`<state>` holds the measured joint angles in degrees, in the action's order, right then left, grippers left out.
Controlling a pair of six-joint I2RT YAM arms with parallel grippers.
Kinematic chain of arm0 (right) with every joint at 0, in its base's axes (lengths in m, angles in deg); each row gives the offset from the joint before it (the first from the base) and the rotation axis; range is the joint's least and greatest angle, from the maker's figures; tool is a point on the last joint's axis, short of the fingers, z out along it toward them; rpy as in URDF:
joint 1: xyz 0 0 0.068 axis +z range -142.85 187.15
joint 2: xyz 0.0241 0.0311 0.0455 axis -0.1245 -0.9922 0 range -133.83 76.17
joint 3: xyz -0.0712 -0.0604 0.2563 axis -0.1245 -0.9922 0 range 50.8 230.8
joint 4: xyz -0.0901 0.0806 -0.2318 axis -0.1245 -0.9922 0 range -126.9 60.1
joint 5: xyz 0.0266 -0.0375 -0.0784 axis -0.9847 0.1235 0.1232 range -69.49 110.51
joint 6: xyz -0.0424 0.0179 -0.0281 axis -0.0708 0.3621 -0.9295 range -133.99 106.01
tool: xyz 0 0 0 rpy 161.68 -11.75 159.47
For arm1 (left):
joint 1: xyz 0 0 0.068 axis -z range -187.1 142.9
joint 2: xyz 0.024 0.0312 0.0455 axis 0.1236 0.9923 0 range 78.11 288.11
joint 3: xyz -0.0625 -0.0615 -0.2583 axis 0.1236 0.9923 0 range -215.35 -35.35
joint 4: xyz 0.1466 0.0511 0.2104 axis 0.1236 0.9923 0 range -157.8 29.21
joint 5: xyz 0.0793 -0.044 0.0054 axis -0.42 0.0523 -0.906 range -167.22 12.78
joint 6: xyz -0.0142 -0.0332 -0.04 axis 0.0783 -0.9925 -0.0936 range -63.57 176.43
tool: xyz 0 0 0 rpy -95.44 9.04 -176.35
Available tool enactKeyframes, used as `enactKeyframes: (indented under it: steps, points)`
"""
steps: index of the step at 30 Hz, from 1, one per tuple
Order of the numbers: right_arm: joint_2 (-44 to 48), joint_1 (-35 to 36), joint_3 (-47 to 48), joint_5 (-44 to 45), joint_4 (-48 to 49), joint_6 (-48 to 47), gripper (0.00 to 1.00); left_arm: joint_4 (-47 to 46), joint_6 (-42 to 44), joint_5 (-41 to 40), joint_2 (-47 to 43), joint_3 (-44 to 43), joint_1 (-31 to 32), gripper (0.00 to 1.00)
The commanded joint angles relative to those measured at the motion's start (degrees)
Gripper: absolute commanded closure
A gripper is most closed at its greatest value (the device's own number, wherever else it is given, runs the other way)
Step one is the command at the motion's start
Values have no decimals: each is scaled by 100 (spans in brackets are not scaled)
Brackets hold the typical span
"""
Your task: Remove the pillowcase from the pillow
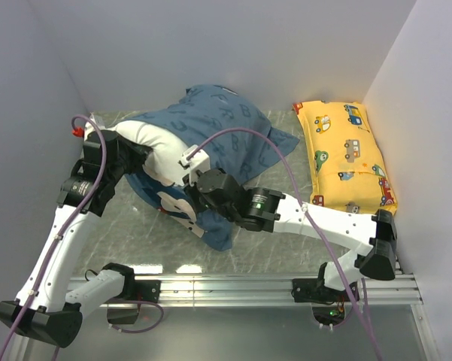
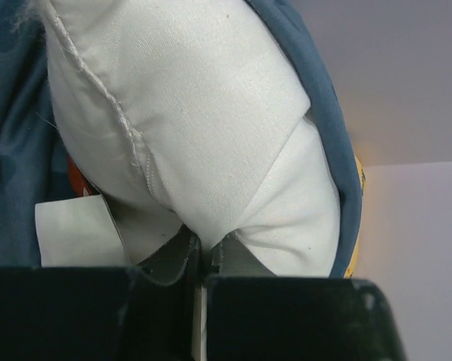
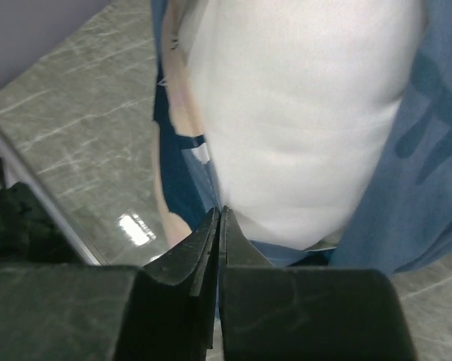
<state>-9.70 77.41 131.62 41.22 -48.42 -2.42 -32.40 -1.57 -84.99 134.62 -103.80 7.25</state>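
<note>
The dusty-blue pillowcase [image 1: 229, 124] lies bunched in the middle of the table, still covering the far part of the white pillow [image 1: 147, 143]. The pillow's bare end sticks out to the left. My left gripper [image 1: 129, 156] is shut on a pinch of the pillow's white fabric [image 2: 210, 113], its jaws closed at the fold [image 2: 204, 252]; blue cover [image 2: 15, 150] shows on both sides. My right gripper [image 1: 199, 183] is at the cover's near open edge, jaws pressed together [image 3: 219, 218] on a thin blue hem. The pillow [image 3: 301, 113] and pillowcase [image 3: 429, 150] fill much of its view.
A yellow car-print pillow [image 1: 346, 154] lies along the right wall. The grey marble table [image 1: 135, 241] is walled on the left, back and right. An aluminium rail [image 1: 241, 286] runs along the near edge. A purple cable [image 1: 286, 162] arcs over the cover.
</note>
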Motion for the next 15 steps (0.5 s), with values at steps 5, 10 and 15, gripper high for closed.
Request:
enactKeyframes:
  steps: [5, 10, 15]
  points:
    - [974, 268, -979, -1235, 437, 398, 100, -938, -203, -67, 105, -125, 59, 100]
    - [1089, 655, -1814, -1412, 815, 723, 100, -965, -273, -146, 228, -169, 191, 100]
    - [905, 1025, -2516, -824, 1060, 1100, 100, -894, -265, -216, 299, -292, 244, 100]
